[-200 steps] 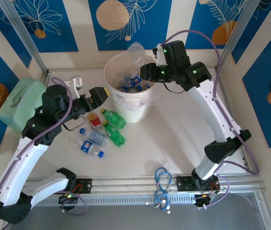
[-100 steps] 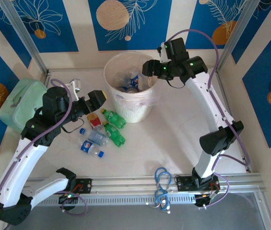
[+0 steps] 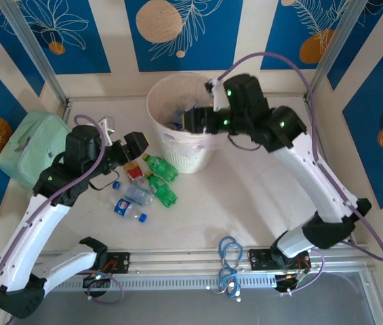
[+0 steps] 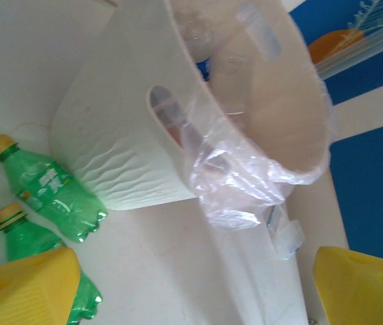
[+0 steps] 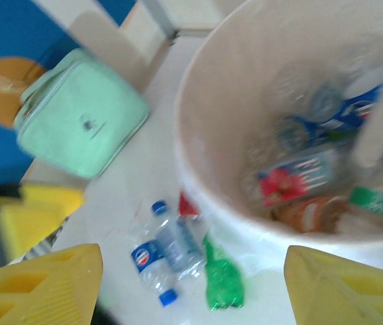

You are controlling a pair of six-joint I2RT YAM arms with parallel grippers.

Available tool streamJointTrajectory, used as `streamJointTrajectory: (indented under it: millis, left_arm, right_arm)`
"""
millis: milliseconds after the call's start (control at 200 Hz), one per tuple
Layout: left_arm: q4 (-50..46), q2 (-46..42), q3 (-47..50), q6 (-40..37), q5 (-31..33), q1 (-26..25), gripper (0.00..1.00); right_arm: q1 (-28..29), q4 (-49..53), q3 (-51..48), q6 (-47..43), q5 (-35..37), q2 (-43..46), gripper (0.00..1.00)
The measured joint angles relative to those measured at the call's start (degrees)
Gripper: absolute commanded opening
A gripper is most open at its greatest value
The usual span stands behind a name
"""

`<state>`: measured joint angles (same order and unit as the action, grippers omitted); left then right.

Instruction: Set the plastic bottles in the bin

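Bin point(image 3: 188, 156) sits just beyond L gripper point(image 3: 135, 142) and under R gripper point(image 3: 194, 120); both have jaws apart, nothing held. Loose bottles point(image 3: 163, 191) lie below L gripper, green bottle point(image 4: 49, 193) nearest. Prob. pickup step: L must drop, straddle it, close.

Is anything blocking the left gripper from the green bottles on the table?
Nothing visible. The open left gripper hangs high above two green plastic bottles lying beside the cream-white round plastic bin.
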<state>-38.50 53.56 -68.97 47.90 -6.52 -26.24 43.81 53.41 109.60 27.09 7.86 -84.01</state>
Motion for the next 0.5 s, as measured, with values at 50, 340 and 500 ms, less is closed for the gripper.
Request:
streamJointTrajectory:
  millis: [50, 340, 500]
  left_arm:
    - [-0.7, -0.1, 0.5, 0.1, 0.7, 0.3, 0.88]
    - [-5.8, -0.3, 4.2, 1.5, 4.1, 3.0, 0.87]
    - [-7.0, -0.3, 7.1, 2.7, 4.0, 5.3, 0.86]
  right_arm:
    - [4.7, -1.6, -3.8, -0.3, 2.1, 1.9, 0.72]
    - [19.5, -6.3, -24.8, 1.9, 6.9, 2.6, 0.75]
    - [21.5, -6.8, -30.8, 5.3, 8.0, -2.0, 0.78]
